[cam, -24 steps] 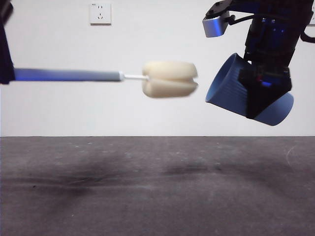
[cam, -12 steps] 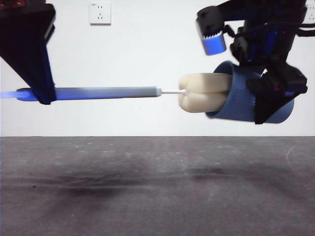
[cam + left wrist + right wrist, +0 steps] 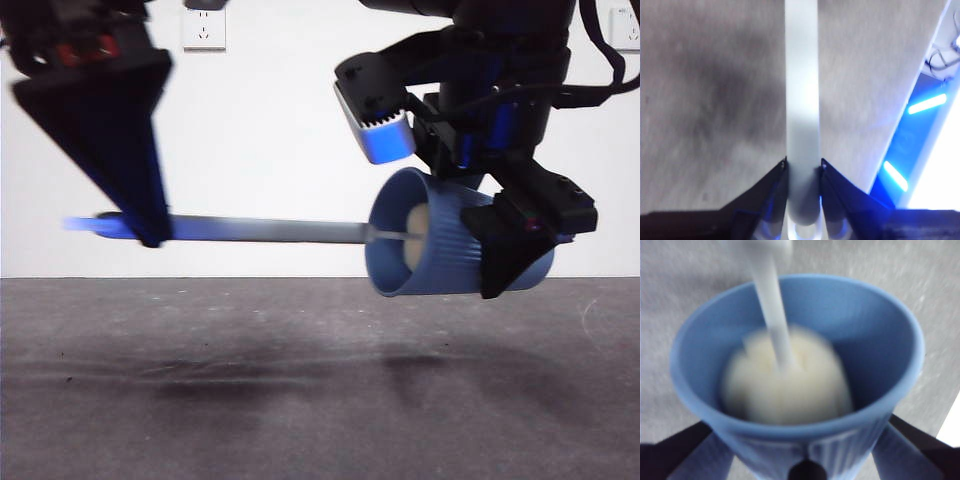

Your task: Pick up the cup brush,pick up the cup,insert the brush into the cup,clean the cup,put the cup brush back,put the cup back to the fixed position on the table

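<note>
L fingers [image 3: 832,187] pinching cup brush [image 3: 801,115], R gripper [image 3: 805,460] clamping cup [image 3: 805,365], sponge inside, above table [image 3: 300,380].

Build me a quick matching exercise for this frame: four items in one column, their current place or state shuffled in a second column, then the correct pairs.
Items
1. cup brush
2. cup
3. left gripper
4. right gripper

States
A. clamped on the ribbed blue wall
B. held on its side in the air, mouth toward the other arm
C. sponge head inside the tumbler
D. closed on the grey handle

Pairs: 1-C, 2-B, 3-D, 4-A
</note>
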Robot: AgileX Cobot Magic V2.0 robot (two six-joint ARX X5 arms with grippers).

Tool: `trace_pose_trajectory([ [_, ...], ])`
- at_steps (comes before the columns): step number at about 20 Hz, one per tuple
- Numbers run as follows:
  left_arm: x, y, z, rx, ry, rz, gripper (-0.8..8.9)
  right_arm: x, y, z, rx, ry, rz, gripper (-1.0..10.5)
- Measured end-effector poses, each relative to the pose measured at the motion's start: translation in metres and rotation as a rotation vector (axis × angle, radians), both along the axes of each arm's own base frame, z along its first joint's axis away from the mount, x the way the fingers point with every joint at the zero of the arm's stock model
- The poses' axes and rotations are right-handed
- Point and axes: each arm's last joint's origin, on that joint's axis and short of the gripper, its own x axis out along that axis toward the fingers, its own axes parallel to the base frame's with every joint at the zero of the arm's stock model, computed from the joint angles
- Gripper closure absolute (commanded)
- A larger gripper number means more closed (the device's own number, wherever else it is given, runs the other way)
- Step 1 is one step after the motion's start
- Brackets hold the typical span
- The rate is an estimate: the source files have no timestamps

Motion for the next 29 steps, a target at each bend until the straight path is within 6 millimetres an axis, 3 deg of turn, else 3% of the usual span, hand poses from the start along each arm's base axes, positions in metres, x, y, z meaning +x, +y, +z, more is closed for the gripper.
trace_pose_trajectory([
  [7, 0.001, -0.001, -0.005, 0.049, 0.000, 0.051, 8.22, -0.006, 0.006, 0.000, -0.004, -0.007, 0.028, 9.6],
  [11, -0.004, 0.016, -0.008, 0.208, 0.055, 0.104, 8.22, -0.007, 0.007, 0.000, 0.001, -0.009, 0.033, 9.6],
  [19, -0.025, 0.042, 0.012, 0.236, 0.068, 0.148, 8.22, -0.007, 0.007, 0.000, 0.002, -0.009, 0.033, 9.6],
  [22, -0.025, 0.042, 0.012, 0.231, 0.071, 0.148, 8.22, -0.007, 0.007, 0.000, 0.002, -0.010, 0.032, 9.6],
  [29, -0.009, 0.020, 0.009, 0.026, 0.058, 0.106, 8.22, -0.007, 0.007, 0.000, 0.001, -0.009, 0.032, 9.6],
])
